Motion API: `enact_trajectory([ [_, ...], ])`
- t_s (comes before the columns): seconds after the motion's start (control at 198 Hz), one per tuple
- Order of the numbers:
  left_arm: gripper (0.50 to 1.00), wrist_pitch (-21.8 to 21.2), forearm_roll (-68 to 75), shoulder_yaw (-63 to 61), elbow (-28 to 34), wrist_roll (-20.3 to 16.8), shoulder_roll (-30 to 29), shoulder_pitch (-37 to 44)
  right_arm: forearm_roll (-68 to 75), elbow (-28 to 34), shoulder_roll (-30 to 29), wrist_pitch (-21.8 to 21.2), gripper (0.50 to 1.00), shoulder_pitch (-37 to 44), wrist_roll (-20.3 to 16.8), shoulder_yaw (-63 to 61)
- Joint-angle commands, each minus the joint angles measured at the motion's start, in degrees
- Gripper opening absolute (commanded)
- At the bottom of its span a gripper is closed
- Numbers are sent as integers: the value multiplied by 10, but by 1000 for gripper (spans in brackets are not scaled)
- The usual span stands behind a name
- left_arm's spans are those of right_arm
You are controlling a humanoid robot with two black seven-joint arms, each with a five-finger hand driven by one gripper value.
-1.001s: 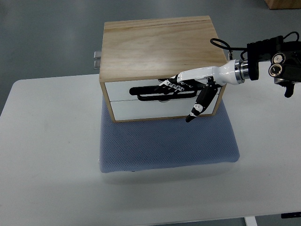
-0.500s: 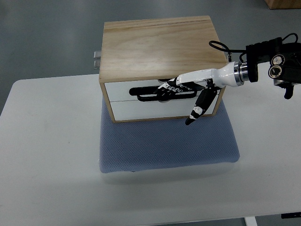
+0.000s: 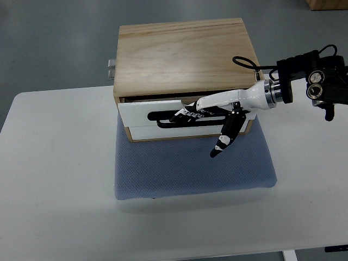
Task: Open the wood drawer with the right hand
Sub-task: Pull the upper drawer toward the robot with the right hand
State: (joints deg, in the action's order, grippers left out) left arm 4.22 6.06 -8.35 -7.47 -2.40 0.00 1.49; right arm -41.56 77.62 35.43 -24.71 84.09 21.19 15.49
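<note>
From my remote station: the wood drawer box [image 3: 185, 54] stands on a pad [image 3: 193, 166], which lies on the table [image 3: 54, 179], toward its far side. I see the upper drawer front [image 3: 141, 111] protruding slightly from the box's near face, above the lower front [image 3: 163, 130]. The right hand [image 3: 209, 111] enters from the right, its fingers [image 3: 185, 113] hooked in the slot handle [image 3: 163, 117] of the upper front, thumb [image 3: 223, 140] hanging before the lower front, over the pad

White table [image 3: 54, 179], blue-grey padded mat [image 3: 190, 168] on it, under wooden box [image 3: 182, 51]
</note>
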Motion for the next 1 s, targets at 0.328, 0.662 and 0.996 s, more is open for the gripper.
enact_trajectory([
  [0.328, 1000, 0, 0, 0, 0, 0, 0, 0, 0, 65, 18, 6, 952, 1, -12, 2],
  [0.662, 1000, 0, 0, 0, 0, 0, 0, 0, 1, 72, 28, 7, 952, 5, -11, -1],
  [0.996, 1000, 0, 0, 0, 0, -1, 0, 0, 0, 72, 32, 13, 952, 5, -11, -5],
])
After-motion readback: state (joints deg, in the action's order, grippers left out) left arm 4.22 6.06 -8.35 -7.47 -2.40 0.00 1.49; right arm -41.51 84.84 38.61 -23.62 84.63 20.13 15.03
